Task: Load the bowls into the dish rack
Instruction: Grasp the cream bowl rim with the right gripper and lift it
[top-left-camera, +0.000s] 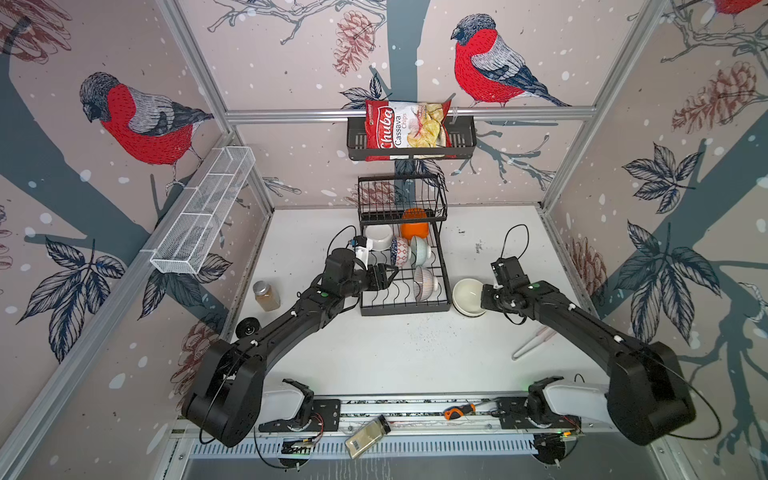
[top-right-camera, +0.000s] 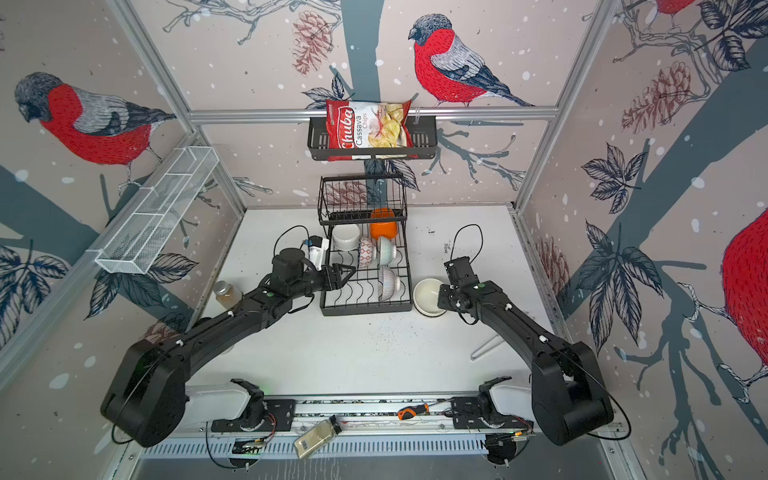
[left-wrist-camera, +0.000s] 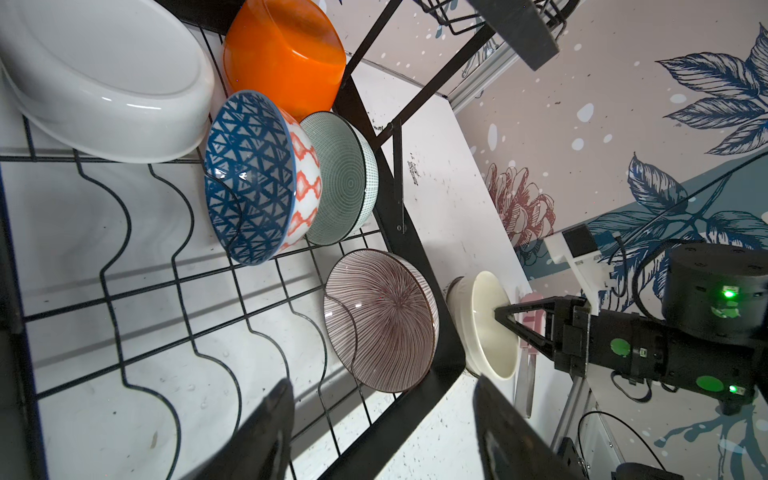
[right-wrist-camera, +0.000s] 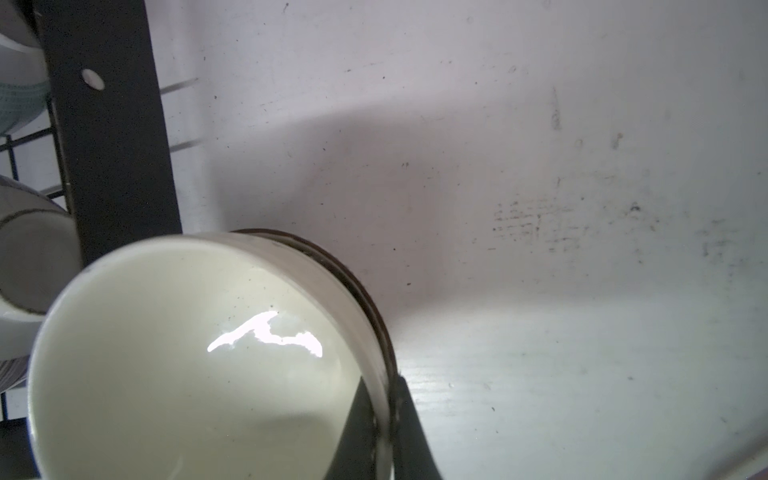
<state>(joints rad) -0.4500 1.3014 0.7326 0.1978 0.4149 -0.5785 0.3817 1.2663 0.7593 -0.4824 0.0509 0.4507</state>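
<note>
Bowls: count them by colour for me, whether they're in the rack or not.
orange bowl: 1
white bowl: 1
blue-patterned bowl: 1
green bowl: 1
brown-striped bowl: 1
cream bowl, outside the dish rack: 1
dark-rimmed bowl, under the cream one: 1
Total: 7

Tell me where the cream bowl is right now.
In both top views the cream bowl sits in a dark-rimmed bowl on the table just right of the dish rack, its rim pinched by the right pincer.
</note>
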